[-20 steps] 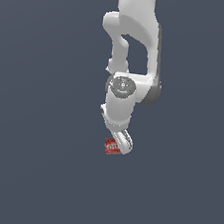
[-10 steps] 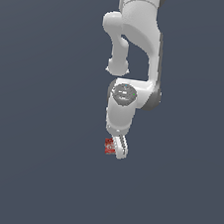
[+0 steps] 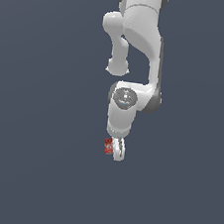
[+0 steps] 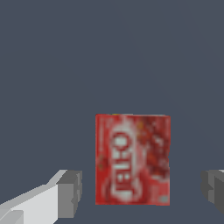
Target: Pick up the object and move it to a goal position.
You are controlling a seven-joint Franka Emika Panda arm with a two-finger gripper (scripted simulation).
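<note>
A plain, dark grey-blue surface [image 3: 37,124] is seen throughout both views; it is uniform, unmarked, and nothing else is set upon it.

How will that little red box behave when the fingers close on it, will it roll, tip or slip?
The red box looks flat with straight edges, so it probably won't roll. Lying face up, it seems unlikely to tip. It sits between the open fingers with space on both sides, so a squeeze may nudge it sideways first. Its smooth printed face hints it could be somewhat slippery.
</note>
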